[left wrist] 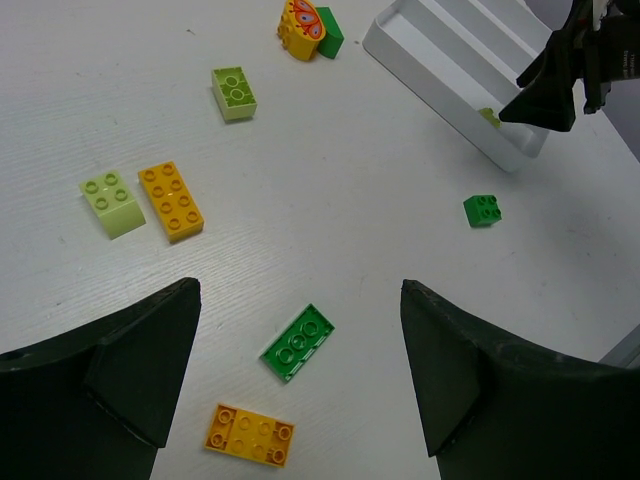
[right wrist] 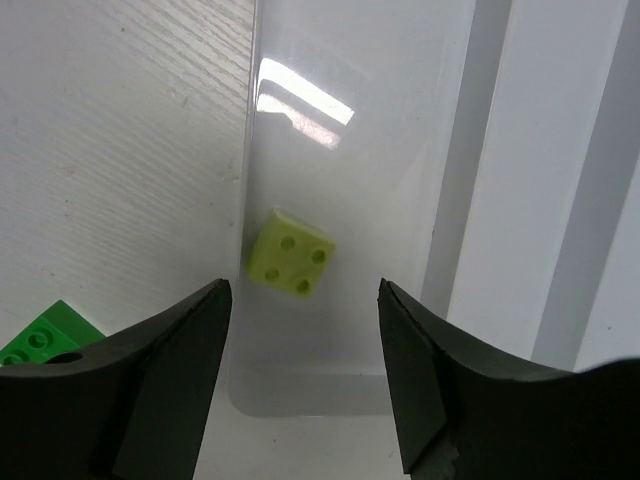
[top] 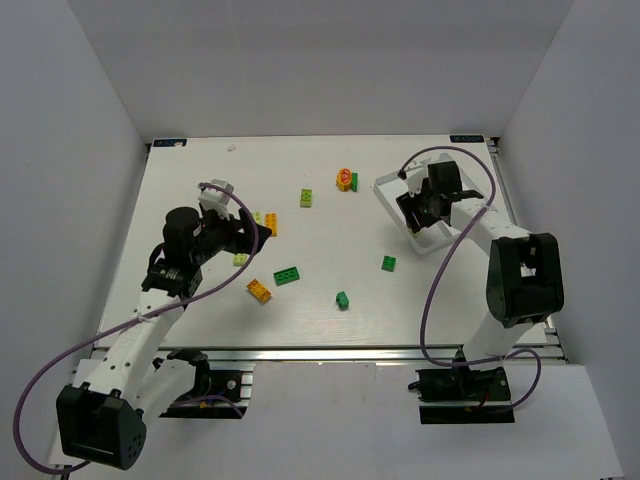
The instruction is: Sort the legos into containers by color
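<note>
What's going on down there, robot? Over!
Grippers: left gripper open, right gripper open over the tray. One lime brick in its outer compartment. Rest loose on the table, green brick beneath left gripper. Nothing blocking.

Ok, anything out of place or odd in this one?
Nothing looks spilled or damaged. The clear plastic three-compartment tray sits skewed to the edges of the white table, and a lime-yellow square brick lies turned at an angle in its outermost compartment.

I count four dark green bricks (top: 287, 275), four lime bricks (top: 306, 198), one of them inside the tray (left wrist: 430, 95), two orange bricks (left wrist: 171, 200), one round orange-and-red piece (left wrist: 303, 18), and one tray of three compartments.
</note>
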`<state>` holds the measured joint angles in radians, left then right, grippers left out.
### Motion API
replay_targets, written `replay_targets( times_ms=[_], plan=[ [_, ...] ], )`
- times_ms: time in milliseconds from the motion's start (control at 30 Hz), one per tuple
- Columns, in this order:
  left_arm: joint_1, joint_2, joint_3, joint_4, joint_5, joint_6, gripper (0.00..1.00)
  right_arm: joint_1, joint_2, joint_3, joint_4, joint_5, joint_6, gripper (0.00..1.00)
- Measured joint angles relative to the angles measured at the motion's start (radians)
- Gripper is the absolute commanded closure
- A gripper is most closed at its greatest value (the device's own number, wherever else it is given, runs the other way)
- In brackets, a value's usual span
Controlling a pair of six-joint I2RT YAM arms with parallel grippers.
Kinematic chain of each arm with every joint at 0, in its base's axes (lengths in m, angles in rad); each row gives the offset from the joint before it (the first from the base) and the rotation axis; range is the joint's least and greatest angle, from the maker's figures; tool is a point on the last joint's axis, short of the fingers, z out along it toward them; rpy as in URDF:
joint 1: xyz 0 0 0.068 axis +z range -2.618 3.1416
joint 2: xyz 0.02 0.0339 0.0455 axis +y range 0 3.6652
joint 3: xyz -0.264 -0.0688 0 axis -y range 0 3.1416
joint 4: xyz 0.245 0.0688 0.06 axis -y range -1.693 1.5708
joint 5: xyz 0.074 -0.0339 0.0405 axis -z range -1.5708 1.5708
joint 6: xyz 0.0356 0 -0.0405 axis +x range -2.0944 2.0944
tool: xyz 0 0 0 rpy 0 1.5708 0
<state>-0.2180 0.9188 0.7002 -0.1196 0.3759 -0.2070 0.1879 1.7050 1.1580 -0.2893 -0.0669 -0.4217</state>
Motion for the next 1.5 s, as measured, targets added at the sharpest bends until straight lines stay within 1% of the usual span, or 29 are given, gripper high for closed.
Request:
replay_targets(
  times_ms=[33,100,200,267,300,333,367,400,433,467,500,533,600,633,767,833,1067,1267,1400,1433,1500],
  plan=[
    [0.000,0.003,0.000,0.000,-0.002,0.000,0.10,-0.003,0.002,0.000,-0.002,-0.004,0.000,0.30],
    [0.000,0.011,0.000,0.000,-0.004,0.000,0.10,-0.008,0.001,0.000,-0.007,-0.013,0.000,0.30],
    [0.000,0.026,0.000,-0.005,-0.022,0.000,0.11,-0.017,-0.006,0.006,-0.013,-0.031,0.001,0.34],
    [0.000,0.052,0.009,-0.023,-0.050,0.000,0.18,-0.021,-0.038,0.006,-0.037,-0.076,0.004,0.52],
    [0.000,0.073,0.017,-0.038,-0.066,0.000,0.29,-0.024,-0.067,0.005,-0.049,-0.108,0.003,0.62],
    [0.000,0.098,0.027,-0.049,-0.085,-0.003,0.36,-0.026,-0.107,0.004,-0.063,-0.153,0.003,0.83],
    [0.000,0.127,0.039,-0.064,-0.106,-0.002,0.44,-0.029,-0.158,0.000,-0.071,-0.212,0.003,0.90],
    [0.000,0.154,0.050,-0.077,-0.121,-0.001,0.54,-0.029,-0.220,-0.013,-0.068,-0.269,0.007,0.94],
    [0.000,0.185,0.061,-0.092,-0.140,0.000,0.55,-0.028,-0.291,-0.032,-0.066,-0.330,0.009,0.90],
    [0.000,0.211,0.070,-0.106,-0.158,0.000,0.55,-0.027,-0.356,-0.055,-0.063,-0.388,0.012,0.79],
    [0.000,0.238,0.079,-0.121,-0.176,0.003,0.55,-0.024,-0.425,-0.080,-0.054,-0.444,0.014,0.67],
    [0.000,0.264,0.086,-0.140,-0.199,0.004,0.49,-0.024,-0.478,-0.105,-0.048,-0.486,0.015,0.52],
    [0.000,0.307,0.100,-0.174,-0.243,0.005,0.39,-0.019,-0.552,-0.145,-0.048,-0.555,0.003,0.44],
    [0.000,0.328,0.108,-0.190,-0.265,0.002,0.34,-0.018,-0.570,-0.161,-0.049,-0.573,-0.003,0.43],
    [0.000,0.407,0.137,-0.249,-0.368,-0.004,0.25,-0.019,-0.562,-0.212,-0.060,-0.591,-0.021,0.41],
    [0.000,0.449,0.151,-0.279,-0.407,-0.004,0.23,-0.021,-0.542,-0.225,-0.078,-0.590,-0.027,0.41],
    [-0.008,0.592,0.187,-0.344,-0.487,-0.003,0.22,-0.024,-0.544,-0.225,-0.083,-0.592,-0.034,0.40],
    [-0.018,0.631,0.188,-0.348,-0.502,0.000,0.23,-0.024,-0.556,-0.225,-0.083,-0.611,-0.034,0.40],
    [-0.022,0.668,0.202,-0.346,-0.499,0.002,0.33,-0.024,-0.556,-0.225,-0.083,-0.618,-0.034,0.39],
    [-0.022,0.682,0.207,-0.344,-0.499,0.003,0.37,-0.024,-0.556,-0.225,-0.083,-0.618,-0.034,0.40],
    [-0.022,0.705,0.212,-0.343,-0.499,0.004,0.40,-0.024,-0.556,-0.227,-0.083,-0.619,-0.034,0.40]
  ],
)
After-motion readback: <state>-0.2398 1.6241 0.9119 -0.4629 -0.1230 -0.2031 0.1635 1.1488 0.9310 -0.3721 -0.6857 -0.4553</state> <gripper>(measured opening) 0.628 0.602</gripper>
